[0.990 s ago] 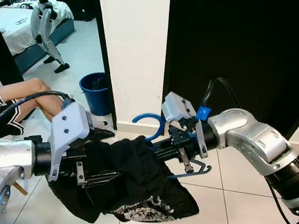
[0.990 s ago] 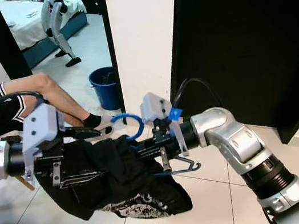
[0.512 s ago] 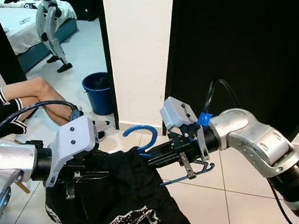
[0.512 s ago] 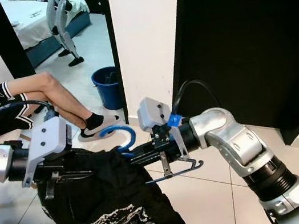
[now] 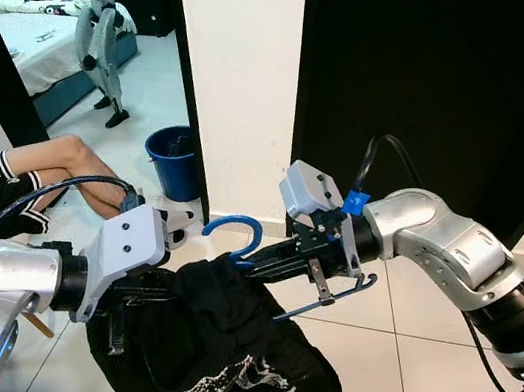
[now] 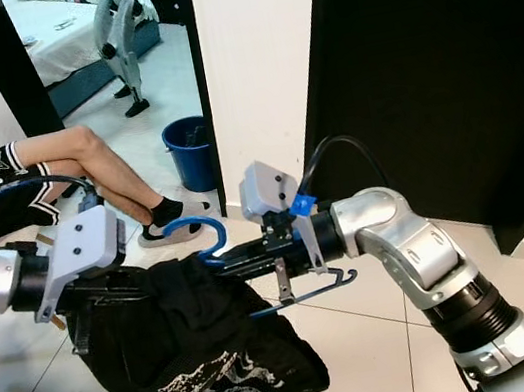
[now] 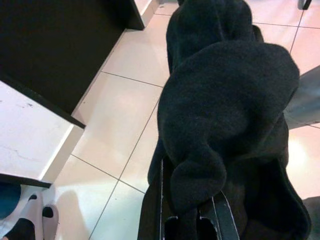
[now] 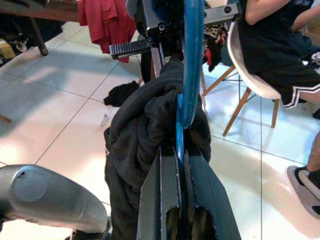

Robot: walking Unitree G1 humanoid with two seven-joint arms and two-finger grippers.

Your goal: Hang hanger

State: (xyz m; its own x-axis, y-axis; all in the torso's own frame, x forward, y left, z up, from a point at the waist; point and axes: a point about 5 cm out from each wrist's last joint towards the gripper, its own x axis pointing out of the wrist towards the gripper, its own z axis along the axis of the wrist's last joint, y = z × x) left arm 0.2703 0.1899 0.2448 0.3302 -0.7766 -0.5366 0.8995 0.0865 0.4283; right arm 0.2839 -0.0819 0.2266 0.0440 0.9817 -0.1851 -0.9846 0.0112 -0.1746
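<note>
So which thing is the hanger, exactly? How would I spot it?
Look between the two silver arms, in front of the white wall strip. The hanger is the blue hook above the black garment, clamped by the right gripper. Nothing else there is curved and bright blue.

White wall and black door block ahead; floor open.

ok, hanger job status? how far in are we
Done: the black garment is only partly on the blue hanger and off the floor. In hand: the right gripper is clamped on the hanger just below its hook; the left gripper is buried in the cloth, supporting the bunched fabric. Left: the hook is not over anything, and I can see no rail or rod to hang it on.
</note>
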